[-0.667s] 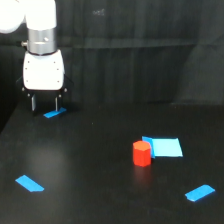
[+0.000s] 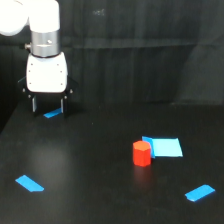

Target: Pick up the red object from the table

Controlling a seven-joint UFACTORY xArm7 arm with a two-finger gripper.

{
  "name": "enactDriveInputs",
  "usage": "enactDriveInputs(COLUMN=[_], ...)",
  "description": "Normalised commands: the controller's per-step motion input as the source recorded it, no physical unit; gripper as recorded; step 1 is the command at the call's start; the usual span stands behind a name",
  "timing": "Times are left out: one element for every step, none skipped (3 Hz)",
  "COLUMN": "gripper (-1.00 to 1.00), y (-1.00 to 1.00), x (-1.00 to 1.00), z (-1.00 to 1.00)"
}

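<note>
The matte black table (image 2: 100, 165) runs back to an equally dark backdrop, and the white arm's gripper (image 2: 48, 106) hangs over its far corner at the exterior view's left, jaws spread apart and empty above a small blue strip (image 2: 52, 114). The red object (image 2: 141, 153) stands upright, long axis vertical, well apart from the jaws toward the exterior view's right and nearer the camera, touching the corner of a blue rectangle (image 2: 166, 147).

White rounded arm (image 2: 30, 17), grey metallic wrist ring, boxy white end effector (image 2: 48, 106) with thin black fingers
</note>
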Motion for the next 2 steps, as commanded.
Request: enactDriveInputs(gripper=[0.96,1.0], y=[-0.74,-0.81], x=[0.77,0.79], z=[-0.05,-0.03])
